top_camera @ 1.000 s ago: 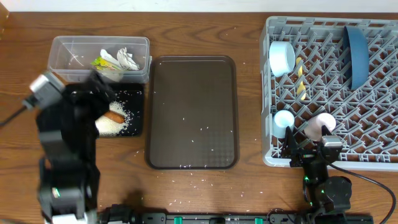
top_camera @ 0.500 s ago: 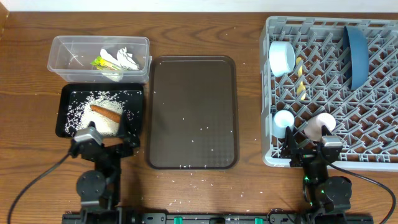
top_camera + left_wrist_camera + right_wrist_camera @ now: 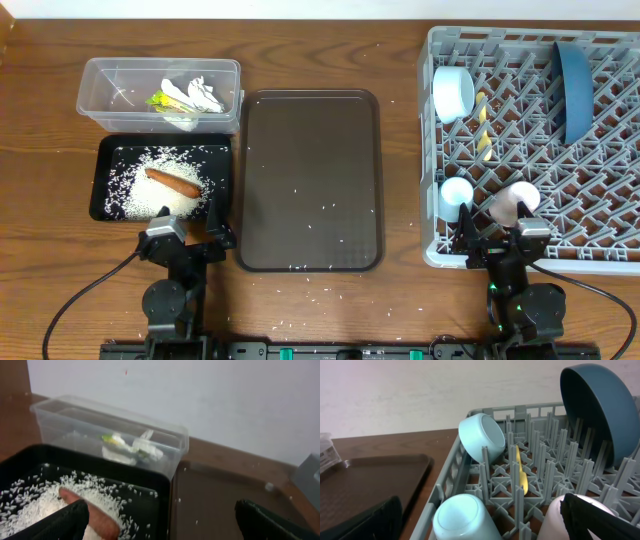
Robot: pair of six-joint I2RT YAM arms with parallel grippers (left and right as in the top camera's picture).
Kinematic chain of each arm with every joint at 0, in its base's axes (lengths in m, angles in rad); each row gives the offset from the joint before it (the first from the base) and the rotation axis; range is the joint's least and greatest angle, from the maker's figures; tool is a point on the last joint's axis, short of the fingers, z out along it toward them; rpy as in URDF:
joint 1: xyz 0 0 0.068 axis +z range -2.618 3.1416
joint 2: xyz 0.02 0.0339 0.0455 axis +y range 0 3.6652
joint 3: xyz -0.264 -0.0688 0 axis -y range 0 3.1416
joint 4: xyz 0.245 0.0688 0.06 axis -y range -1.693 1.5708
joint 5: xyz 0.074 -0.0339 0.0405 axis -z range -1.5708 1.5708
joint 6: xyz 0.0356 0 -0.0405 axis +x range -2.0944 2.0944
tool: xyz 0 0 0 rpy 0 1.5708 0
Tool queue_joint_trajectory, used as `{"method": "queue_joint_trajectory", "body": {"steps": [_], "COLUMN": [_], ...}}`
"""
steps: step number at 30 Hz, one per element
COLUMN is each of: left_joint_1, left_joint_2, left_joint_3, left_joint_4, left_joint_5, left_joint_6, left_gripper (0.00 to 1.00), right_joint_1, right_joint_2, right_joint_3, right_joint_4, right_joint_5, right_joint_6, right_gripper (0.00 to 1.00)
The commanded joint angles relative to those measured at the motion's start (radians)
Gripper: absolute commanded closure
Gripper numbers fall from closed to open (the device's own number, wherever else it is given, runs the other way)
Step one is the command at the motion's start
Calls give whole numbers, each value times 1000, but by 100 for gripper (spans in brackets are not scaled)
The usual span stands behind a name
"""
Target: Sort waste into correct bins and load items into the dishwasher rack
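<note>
Left hand (image 3: pixel 192 238), spread and empty, was the nearer; I noted stray rice (image 3: pixel 322 207) on brown tray (image 3: pixel 300 130), ahead to its right.

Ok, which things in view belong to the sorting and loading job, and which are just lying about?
Job:
clear tub, tissue, yellow-green scraps
black tray, rice, sausage
grey rack, blue plate, pale bowl, blue cup, pink cup, yellow spoon
stray grains

Lying about:
brown serving tray
wooden table
</note>
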Motion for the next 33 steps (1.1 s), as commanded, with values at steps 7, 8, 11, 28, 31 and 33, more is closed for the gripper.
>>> {"method": "queue_joint_trajectory", "body": {"steps": [7,8,11,28,31,33], "left_joint_1": [-4,-4,-4,-4,-4,-4], "left_joint_2": [-8,-8,-8,-8,-8,-8], "left_joint_3": [-3,-3,-3,-3,-3,-3], "left_joint_4": [-77,-77,-77,-77,-77,-77], "left_joint_5": [4,4,4,4,4,4], "left_joint_6": [24,24,24,24,24,24], "left_gripper": [5,5,5,5,4,5], "right_joint_1": [-6,-6,-6,-6,-6,-6], "right_joint_2": [-6,-6,-6,-6,-6,-6], "right_joint_3": [-2,-2,-2,-2,-2,-2], "right_joint_4": [-4,-4,-4,-4,-4,-4], "right_joint_5": [-4,-4,-4,-4,-4,-4], "right_joint_6": [10,10,10,10,10,10], "right_gripper": [1,1,1,1,1,1]}}
